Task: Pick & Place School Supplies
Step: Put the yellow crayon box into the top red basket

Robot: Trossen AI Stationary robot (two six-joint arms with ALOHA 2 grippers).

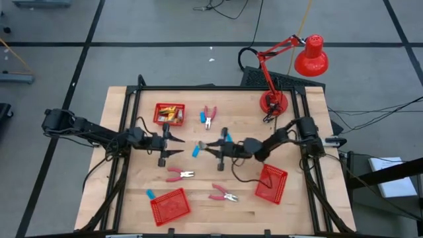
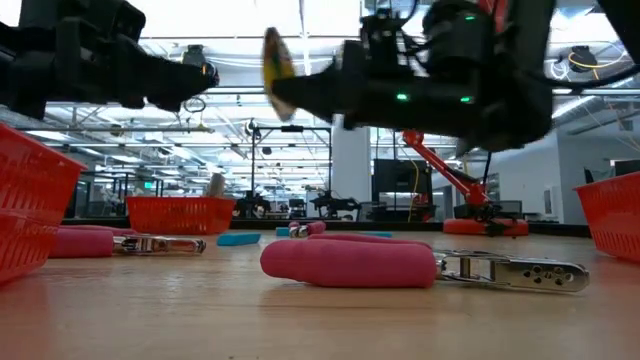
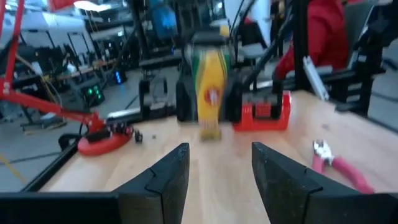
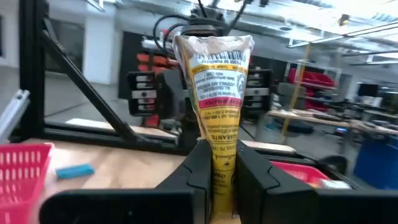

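Right gripper [image 4: 217,165] at the high view's centre is clenched on a yellow-and-silver packet [image 4: 214,81], held upright above the table [image 1: 218,198]. Facing it, left gripper [image 3: 214,162] hangs parted and seemingly empty, slightly left of centre.

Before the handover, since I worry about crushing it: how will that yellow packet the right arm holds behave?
The yellow packet, pinched at one end by the right gripper, stands upright unsupported, so probably light and fairly stiff. Its crinkled sealed end suggests thin wrapper that may dent or slip.
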